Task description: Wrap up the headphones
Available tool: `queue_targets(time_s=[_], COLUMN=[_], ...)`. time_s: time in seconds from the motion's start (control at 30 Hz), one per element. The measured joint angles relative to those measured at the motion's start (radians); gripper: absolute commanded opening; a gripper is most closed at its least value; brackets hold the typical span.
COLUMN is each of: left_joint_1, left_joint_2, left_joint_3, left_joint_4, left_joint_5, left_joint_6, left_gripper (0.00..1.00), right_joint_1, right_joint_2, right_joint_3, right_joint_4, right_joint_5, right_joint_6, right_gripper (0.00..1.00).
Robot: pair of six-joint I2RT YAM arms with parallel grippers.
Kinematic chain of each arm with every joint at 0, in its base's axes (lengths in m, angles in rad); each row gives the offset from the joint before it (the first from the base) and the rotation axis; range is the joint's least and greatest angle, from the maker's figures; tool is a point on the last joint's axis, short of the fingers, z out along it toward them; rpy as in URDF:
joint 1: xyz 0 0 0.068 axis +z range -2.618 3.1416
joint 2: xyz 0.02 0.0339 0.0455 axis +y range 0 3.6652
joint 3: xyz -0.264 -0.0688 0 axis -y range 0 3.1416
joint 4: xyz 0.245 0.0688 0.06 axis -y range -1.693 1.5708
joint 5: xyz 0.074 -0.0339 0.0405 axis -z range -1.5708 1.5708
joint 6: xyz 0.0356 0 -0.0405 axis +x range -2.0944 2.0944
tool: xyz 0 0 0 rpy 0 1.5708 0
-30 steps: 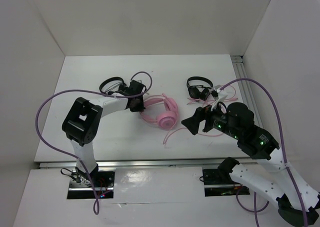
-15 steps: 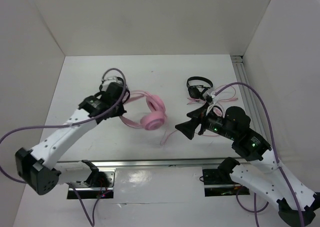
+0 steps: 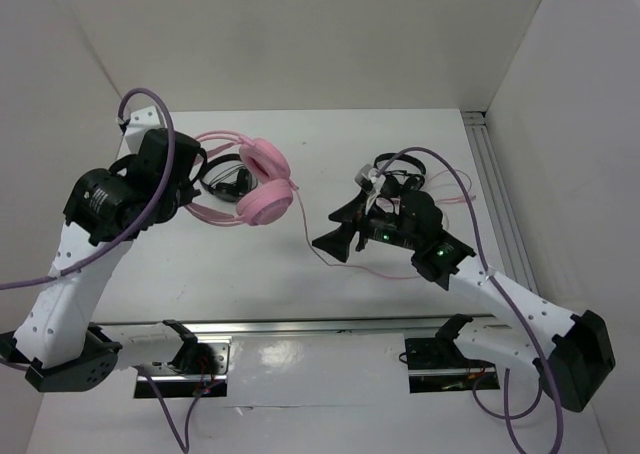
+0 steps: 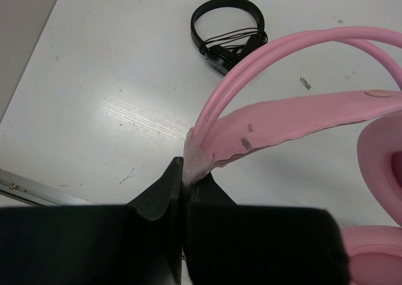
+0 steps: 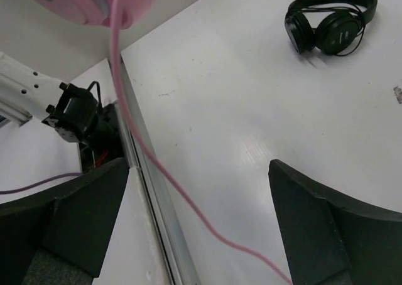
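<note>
Headphones (image 3: 262, 204) lifted leftward, round padded cups, thin cable (image 5: 115, 53) dangling

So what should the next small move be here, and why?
Probably close the right tool on the thin pink cable. The left tool is shut on the headband of the large pink over-ear headphones, and the cable trails between the right tool's open fingers, though depth is unclear.

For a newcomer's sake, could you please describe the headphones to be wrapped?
Above the table, on its left, the left gripper pinches the headphones by the headband. They are the only pink pair, larger than both black pairs, with a thin cable.
</note>
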Motion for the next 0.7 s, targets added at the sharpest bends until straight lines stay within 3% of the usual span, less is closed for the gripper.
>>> queue_targets(time_s=[0.17, 0.4, 0.57, 0.63, 0.7], left_joint_1=[0.010, 0.049, 0.074, 0.085, 0.097], left_joint_2=[0.040, 0.052, 0.069, 0.075, 0.076], left_joint_3=[0.105, 0.146, 0.146, 0.146, 0.146], left_joint_4=[-0.040, -0.056, -0.057, -0.057, -0.057], left_joint_5=[0.026, 0.061, 0.072, 0.077, 0.082], left_joint_6=[0.029, 0.048, 0.049, 0.049, 0.050], left_gripper=[0.00, 0.00, 0.00, 0.00, 0.00], right_joint_1=[0.005, 0.035, 0.058, 0.062, 0.064], right_joint_2=[0.131, 0.285, 0.286, 0.288, 0.293], right_joint_3=[-0.018, -0.025, -0.065, -0.080, -0.092], right_joint_4=[0.161, 0.262, 0.323, 0.336, 0.338], right_joint_5=[-0.025, -0.084, -0.087, -0.075, -0.060], right_joint_6=[0.000, 0.007, 0.002, 0.003, 0.004], right_gripper=[0.93, 0.68, 0.25, 0.27, 0.37])
